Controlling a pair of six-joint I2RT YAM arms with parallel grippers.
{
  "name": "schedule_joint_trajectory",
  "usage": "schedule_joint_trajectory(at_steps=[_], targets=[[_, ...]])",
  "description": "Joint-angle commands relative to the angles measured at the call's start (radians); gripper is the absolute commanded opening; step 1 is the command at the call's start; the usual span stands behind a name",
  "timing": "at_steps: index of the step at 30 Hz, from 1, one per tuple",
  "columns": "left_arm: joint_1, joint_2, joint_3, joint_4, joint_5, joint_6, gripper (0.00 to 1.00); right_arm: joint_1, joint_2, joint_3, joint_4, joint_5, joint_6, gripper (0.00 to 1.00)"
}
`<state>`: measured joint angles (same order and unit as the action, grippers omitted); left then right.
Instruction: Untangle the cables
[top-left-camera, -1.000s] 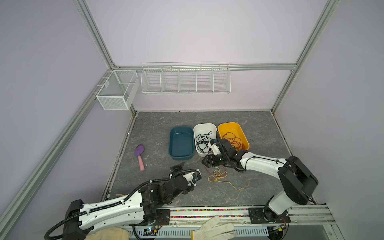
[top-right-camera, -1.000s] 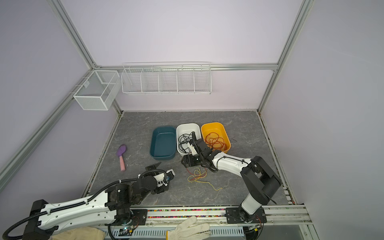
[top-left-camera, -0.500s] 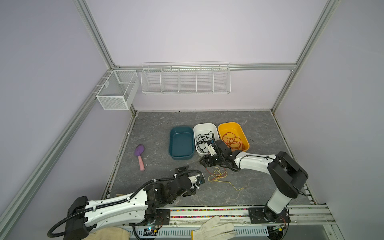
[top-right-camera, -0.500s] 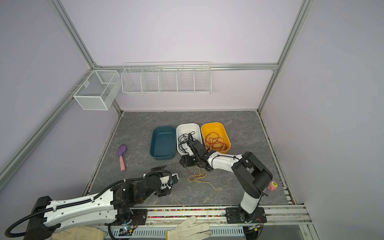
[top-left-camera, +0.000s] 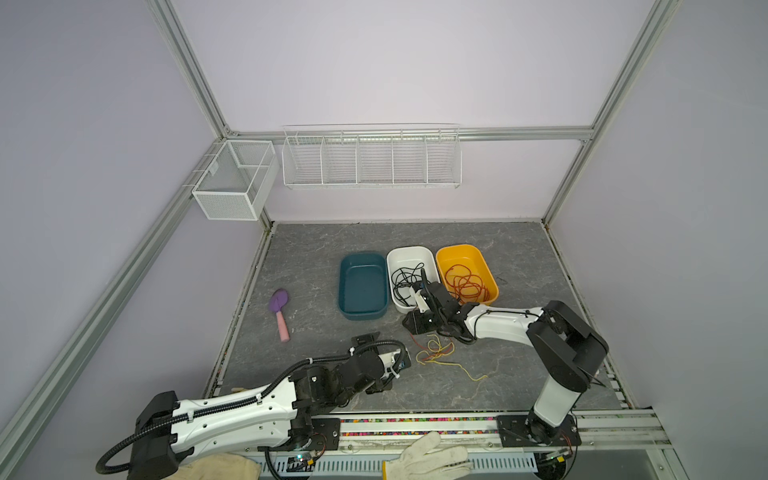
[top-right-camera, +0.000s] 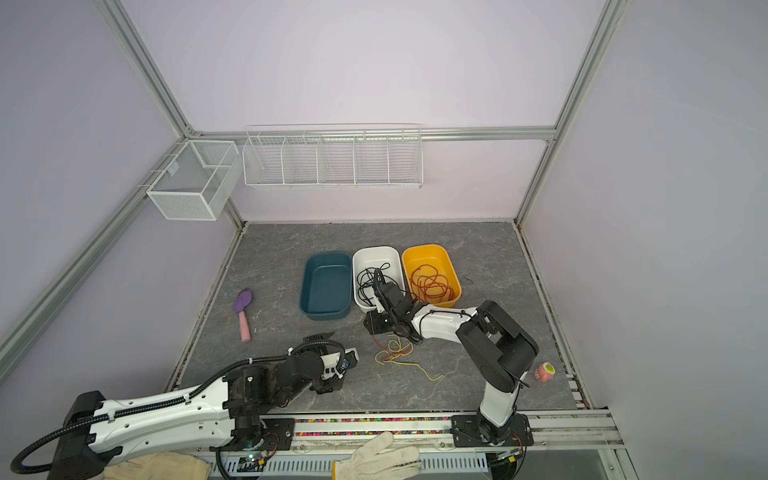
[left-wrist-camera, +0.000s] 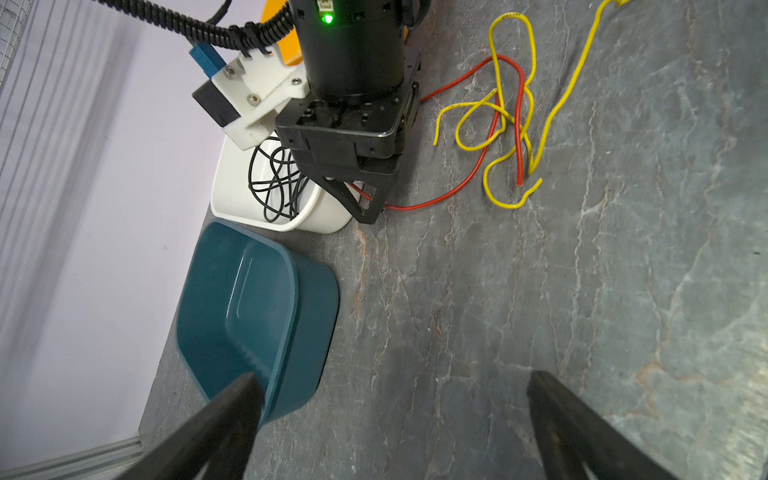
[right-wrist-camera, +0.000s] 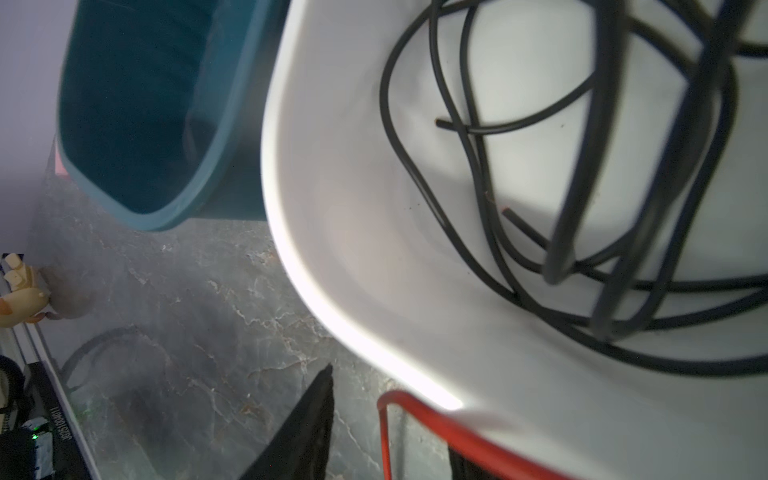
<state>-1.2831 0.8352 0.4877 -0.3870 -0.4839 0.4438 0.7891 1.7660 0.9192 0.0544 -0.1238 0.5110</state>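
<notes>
- Cables lie in three places: a loose knot of yellow cable (left-wrist-camera: 507, 205) and red cable (left-wrist-camera: 428, 203) on the grey table (left-wrist-camera: 623, 291), black cables (right-wrist-camera: 590, 145) piled in the white tub (right-wrist-camera: 353, 249), and an orange-red cable (top-left-camera: 467, 284) coiled in the yellow tub (top-left-camera: 459, 254).
- Knot, in both top views, sits on the table just in front of the white and yellow tubs. The yellow strands loop over and under the red one, and one yellow tail runs off toward the front edge.
- Right claw (left-wrist-camera: 368, 203) is down at table level beside the near end of the white tub. One stretch of the red cable runs between its fingers. Its own wrist view shows a gap between the fingers with the red cable passing through. The claw is therefore partly spread around the cable, not pinching it.
- Left claw (left-wrist-camera: 392, 376) is spread wide with nothing in it. It hangs above bare table near the teal tub (left-wrist-camera: 257, 316), apart from the knot.
- Tubs stand side by side in a row: teal, then white, then yellow.
- Brush (top-left-camera: 278, 300), purple head and pink handle, lies on the table to the left of the teal tub, apart from the tubs and cables.
</notes>
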Motion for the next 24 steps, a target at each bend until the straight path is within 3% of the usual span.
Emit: schedule_joint_trajectory(at_steps=[1,24], targets=[[0.001,-0.001,-0.011,0.014,0.016,0.012,0.99,0.009,0.007,0.012,0.024,0.011,-0.003,0.39],[0.001,0.0,-0.015,0.014,0.023,0.012,0.99,0.016,0.003,-0.002,0.036,-0.023,0.001,0.13]])
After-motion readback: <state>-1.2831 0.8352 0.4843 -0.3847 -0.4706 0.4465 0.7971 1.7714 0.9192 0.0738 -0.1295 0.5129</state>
